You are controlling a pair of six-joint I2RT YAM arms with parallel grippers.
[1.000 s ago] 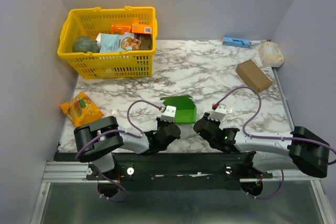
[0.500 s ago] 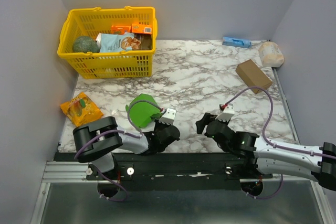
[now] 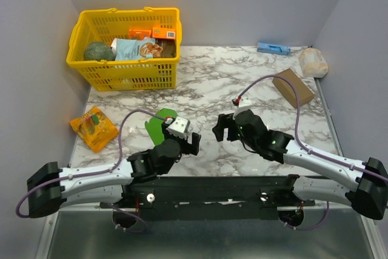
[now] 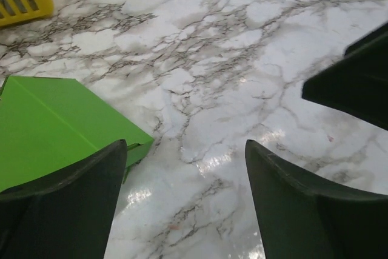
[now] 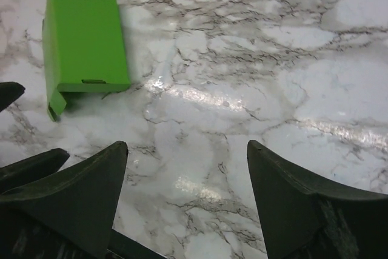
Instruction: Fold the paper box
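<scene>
The paper box [image 3: 159, 122] is bright green thin card and lies on the marble table, left of centre. In the left wrist view the paper box [image 4: 54, 119] sits just beyond my left finger, apart from it. My left gripper [image 4: 185, 144] is open over bare marble, with nothing between its fingers. Seen from the right wrist, the paper box [image 5: 85, 47] stands partly folded with one flap bent down. My right gripper [image 5: 186, 144] is open and empty too. From above, the left gripper [image 3: 191, 143] and right gripper [image 3: 220, 129] face each other near the table's middle.
A yellow basket [image 3: 124, 76] full of groceries stands at the back left. An orange packet [image 3: 94, 127] lies near the left edge. A brown cardboard box [image 3: 293, 87], a pale bag [image 3: 313, 62] and a blue item [image 3: 273, 48] sit at the back right.
My left gripper stayed in place while the green box tipped over to the left, then let it go and opened. My right gripper opened wide and moved up towards the table's middle. Both arms lifted their grippers higher.
</scene>
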